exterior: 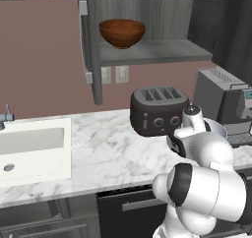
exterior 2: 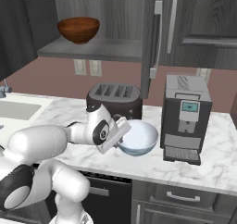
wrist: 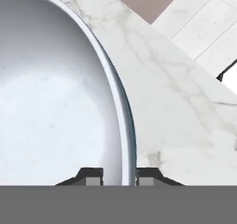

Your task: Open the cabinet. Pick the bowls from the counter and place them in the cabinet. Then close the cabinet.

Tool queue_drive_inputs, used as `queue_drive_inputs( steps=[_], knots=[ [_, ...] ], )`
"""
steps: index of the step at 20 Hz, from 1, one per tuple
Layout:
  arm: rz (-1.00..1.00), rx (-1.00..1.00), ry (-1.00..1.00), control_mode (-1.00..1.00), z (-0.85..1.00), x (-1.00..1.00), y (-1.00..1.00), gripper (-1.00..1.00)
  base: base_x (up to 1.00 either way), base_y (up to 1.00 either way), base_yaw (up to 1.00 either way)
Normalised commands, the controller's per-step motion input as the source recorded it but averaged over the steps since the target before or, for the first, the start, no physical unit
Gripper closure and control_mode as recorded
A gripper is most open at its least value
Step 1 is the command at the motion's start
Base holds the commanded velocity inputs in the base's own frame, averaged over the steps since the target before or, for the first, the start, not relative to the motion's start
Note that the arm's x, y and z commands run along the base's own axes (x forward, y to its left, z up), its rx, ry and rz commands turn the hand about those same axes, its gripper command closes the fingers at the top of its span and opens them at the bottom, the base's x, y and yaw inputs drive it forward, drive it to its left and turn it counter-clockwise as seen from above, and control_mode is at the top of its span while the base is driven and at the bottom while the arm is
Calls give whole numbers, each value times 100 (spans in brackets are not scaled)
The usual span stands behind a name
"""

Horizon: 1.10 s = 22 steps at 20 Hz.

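The cabinet stands open, its door edge (exterior: 89,45) swung out. The reddish-brown wooden bowl (exterior: 122,33) (exterior 2: 78,29) sits on the grey inner shelf (exterior: 157,52) (exterior 2: 97,49). The white bowl with the pale blue outside (exterior 2: 139,137) (wrist: 55,102) rests on the marble counter (exterior: 108,148) (wrist: 176,126) between toaster and coffee machine. My gripper (exterior 2: 123,133) (wrist: 119,177) is at the bowl's near-left rim. The rim runs between the two fingertips, one inside and one outside the wall, and the jaws are still open.
A dark toaster (exterior: 157,109) (exterior 2: 115,98) stands just behind the arm and bowl. A grey coffee machine (exterior 2: 185,116) (exterior: 224,97) stands right of the bowl. A white sink (exterior: 29,148) lies at the left. A closed cabinet door (exterior 2: 199,24) hangs at the upper right.
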Motion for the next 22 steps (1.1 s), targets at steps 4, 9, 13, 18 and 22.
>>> queue_drive_inputs(
  steps=[4, 9, 13, 18, 22],
  knots=[
    [0, 0, 0, -100, -23, -1, -14, 100, 0, 0, 0],
    [0, 0, 4, -100, -1, -24, 2, 100, 0, 0, 0],
    [0, 0, -9, -100, 0, -42, 4, 100, 0, 0, 0],
    [3, -1, -16, -100, 17, -37, 41, 100, 0, 0, 0],
    [6, 0, -5, -100, 55, -17, 48, 100, 0, 0, 0]
  ],
)
